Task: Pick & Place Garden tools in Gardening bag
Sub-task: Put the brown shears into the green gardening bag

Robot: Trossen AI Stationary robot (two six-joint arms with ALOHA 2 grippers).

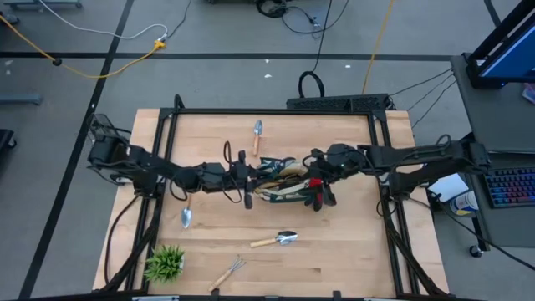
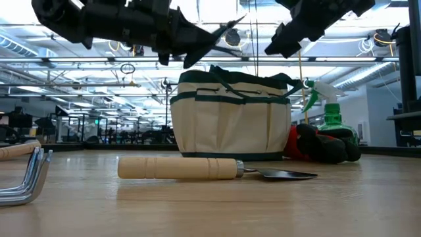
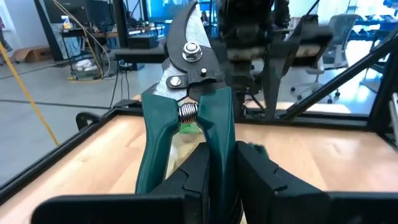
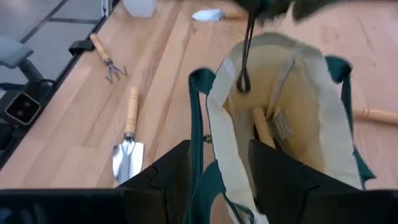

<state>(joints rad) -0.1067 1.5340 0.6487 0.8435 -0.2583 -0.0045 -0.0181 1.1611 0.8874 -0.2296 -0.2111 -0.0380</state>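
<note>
**High view: both hands at the bag, left one carrying pruners**

High view shows the gardening bag [image 1: 280,180] mid-table [image 1: 351,259], both arms reaching in from opposite sides. Left hand [image 1: 248,177] sits at the bag's left edge; right hand [image 1: 316,177] at its right edge.

Left wrist view: left hand [image 3: 222,171] pinches one green handle of the pruners [image 3: 186,93], blades pointing away from the wrist, spring visible between the handles. Low view has the pruners [image 2: 207,39] up in the air, above the bag [image 2: 230,115].

Right wrist view: right hand [image 4: 219,168] straddles the bag's green-trimmed rim [image 4: 202,118], one finger on each side of it. A wooden handle [image 4: 262,127] stands inside the bag.

Loose on the table: trowel [image 1: 257,135] behind the bag, trowel [image 1: 185,214] to the left, trowel [image 1: 276,240] in front, small rake [image 1: 227,272] near the front edge, potted plant [image 1: 164,262] at front left. Low view: green spray bottle [image 2: 329,112] and red-and-black gloves [image 2: 319,145] just beside the bag.
</note>
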